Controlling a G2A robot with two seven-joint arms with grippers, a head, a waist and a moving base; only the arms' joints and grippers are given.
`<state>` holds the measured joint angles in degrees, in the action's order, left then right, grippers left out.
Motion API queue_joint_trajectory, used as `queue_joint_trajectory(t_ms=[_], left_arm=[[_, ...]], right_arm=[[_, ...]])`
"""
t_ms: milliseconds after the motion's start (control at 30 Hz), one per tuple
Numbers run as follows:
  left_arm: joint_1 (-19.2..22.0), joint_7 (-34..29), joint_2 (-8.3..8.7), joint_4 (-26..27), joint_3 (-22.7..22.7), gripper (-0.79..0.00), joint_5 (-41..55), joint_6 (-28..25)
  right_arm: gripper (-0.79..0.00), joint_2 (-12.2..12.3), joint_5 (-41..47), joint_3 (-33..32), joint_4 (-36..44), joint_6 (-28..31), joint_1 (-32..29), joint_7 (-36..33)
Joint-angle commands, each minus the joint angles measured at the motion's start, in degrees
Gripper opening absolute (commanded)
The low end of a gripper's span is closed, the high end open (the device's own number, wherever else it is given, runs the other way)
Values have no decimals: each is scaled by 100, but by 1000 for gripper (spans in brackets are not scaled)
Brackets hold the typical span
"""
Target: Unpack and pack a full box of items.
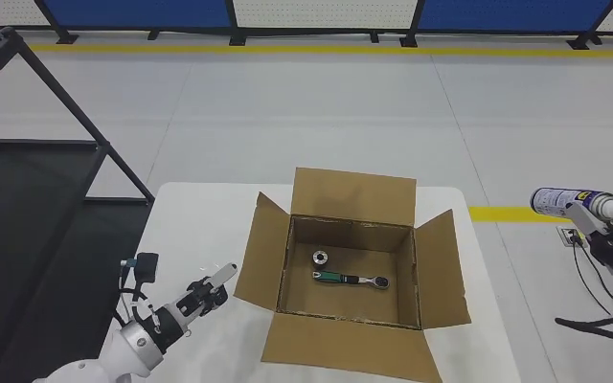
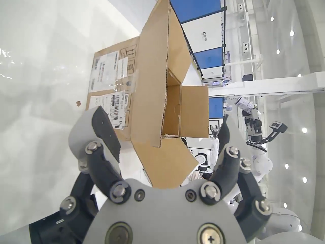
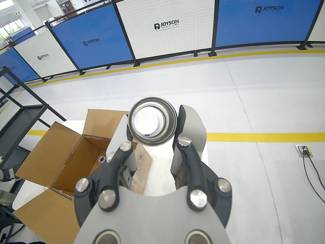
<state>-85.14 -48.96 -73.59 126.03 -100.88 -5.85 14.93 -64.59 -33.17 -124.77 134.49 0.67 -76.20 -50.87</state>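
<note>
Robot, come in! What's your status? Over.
Left gripper open, empty, beside box. Right gripper shut on spray can. Wrench and socket in box. Flaps open, nothing blocking.

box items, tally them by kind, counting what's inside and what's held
ratchet wrench, in the box: 1
metal socket, in the box: 1
spray can, in the right gripper: 1
total: 3
</note>
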Motion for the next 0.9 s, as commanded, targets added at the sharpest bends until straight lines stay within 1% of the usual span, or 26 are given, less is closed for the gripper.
queue_joint_trajectory(t_ms=[0, 67, 133, 167, 200, 300, 333, 533, 867], left_arm=[[-50, -44, 15, -14, 92, 0, -56, -91], [-54, -32, 40, 20, 228, 0, -376, -77], [-8, -15, 59, 41, 418, -326, -639, -4], [23, 4, 66, 43, 512, -471, -750, 50], [59, 15, 73, 45, 596, -597, -841, 101], [153, 98, 86, 20, 762, -763, -952, 242], [173, 114, 90, 14, 794, -785, -968, 285], [179, 185, 125, 62, 883, -785, -1074, 450], [-100, 522, 164, 266, 759, -785, -945, 528]], right_arm=[[-785, 0, 0, 0, 0, 0, 0, 0], [-785, 0, 0, 0, 0, 0, 0, 0], [-785, 0, 0, 0, 0, 0, 0, 0], [-785, 0, 0, 0, 0, 0, 0, 0], [-785, 0, 0, 0, 0, 0, 0, 0], [-785, 0, 0, 0, 0, 0, 0, 0], [-785, 0, 0, 0, 0, 0, 0, 0], [-785, 0, 0, 0, 0, 0, 0, 0], [-785, 0, 0, 0, 0, 0, 0, 0]])
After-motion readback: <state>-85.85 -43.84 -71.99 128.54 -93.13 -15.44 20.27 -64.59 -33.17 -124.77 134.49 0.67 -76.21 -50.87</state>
